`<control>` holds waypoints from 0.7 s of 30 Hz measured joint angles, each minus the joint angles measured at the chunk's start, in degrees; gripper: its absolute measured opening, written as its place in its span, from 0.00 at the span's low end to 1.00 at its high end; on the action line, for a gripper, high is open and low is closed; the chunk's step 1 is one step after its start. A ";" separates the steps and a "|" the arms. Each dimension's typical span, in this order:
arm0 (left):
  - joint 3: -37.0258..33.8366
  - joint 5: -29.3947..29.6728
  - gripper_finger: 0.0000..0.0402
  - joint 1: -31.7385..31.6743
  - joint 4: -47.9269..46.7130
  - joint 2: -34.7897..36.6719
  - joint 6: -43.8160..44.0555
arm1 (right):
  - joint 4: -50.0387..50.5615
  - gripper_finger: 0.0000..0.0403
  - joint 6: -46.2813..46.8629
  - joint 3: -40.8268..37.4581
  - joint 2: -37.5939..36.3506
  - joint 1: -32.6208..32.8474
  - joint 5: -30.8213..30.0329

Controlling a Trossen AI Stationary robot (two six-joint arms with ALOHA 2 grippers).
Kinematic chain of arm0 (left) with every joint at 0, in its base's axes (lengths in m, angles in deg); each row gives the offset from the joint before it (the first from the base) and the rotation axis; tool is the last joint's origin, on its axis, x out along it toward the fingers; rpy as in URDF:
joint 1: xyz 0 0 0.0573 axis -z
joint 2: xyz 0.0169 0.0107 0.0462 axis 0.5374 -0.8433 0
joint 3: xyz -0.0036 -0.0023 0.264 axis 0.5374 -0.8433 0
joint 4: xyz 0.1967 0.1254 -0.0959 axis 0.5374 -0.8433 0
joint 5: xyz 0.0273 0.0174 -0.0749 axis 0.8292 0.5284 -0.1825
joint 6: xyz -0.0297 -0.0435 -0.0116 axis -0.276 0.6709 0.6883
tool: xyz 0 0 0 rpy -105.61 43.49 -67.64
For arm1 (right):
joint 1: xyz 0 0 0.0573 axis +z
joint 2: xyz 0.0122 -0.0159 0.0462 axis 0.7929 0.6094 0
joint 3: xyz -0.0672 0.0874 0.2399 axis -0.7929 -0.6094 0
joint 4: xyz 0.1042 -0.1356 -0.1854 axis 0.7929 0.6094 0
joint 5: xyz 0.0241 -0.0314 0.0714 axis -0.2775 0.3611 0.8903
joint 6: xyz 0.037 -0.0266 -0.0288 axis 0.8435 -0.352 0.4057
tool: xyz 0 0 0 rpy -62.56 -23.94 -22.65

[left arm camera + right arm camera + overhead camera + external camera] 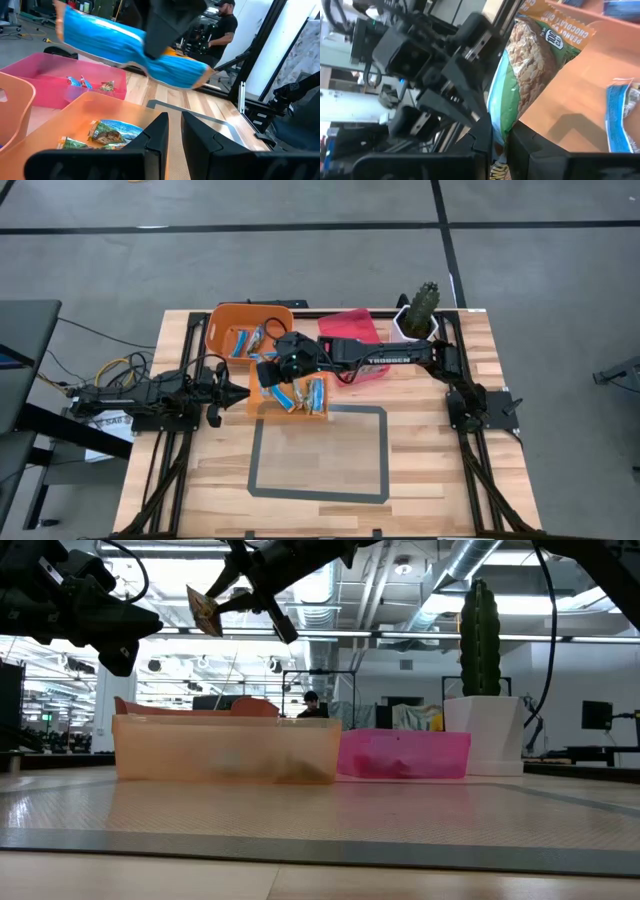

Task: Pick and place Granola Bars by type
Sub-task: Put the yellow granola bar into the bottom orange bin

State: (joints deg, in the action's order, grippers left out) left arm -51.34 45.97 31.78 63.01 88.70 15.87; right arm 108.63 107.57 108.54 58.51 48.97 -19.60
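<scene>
My right gripper (268, 370) is shut on a granola bar (535, 65) with a green and tan wrapper, held high above the orange tray (262, 408); the low view shows the bar (203, 612) well above the bins. In the left wrist view the held bar (125, 42) looks blue. Several blue and tan bars (300, 394) lie flat in the tray, and more lie in the deep orange bin (225, 330) and the pink bin (45, 80). My left gripper (235, 393) waits shut and empty at the tray's left side. My right gripper pinches the bar (501, 125) near its middle between its two fingers. The rest of the wrapper sticks out past the fingertips. The bar is lifted clear, above the orange tray.
A cactus in a white pot (420, 310) stands at the far right behind the pink bin (350, 325). A dark taped rectangle (320, 455) marks the bare wood in front of the tray. A person (222, 25) stands in the room beyond the table.
</scene>
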 joint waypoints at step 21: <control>0.00 0.01 0.11 0.01 0.01 0.02 0.00 | 5.08 0.07 0.00 -0.13 0.12 -2.02 -0.19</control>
State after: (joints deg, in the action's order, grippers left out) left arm -51.34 45.98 31.78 63.03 88.72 15.87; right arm 113.71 107.56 108.41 58.63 46.94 -19.79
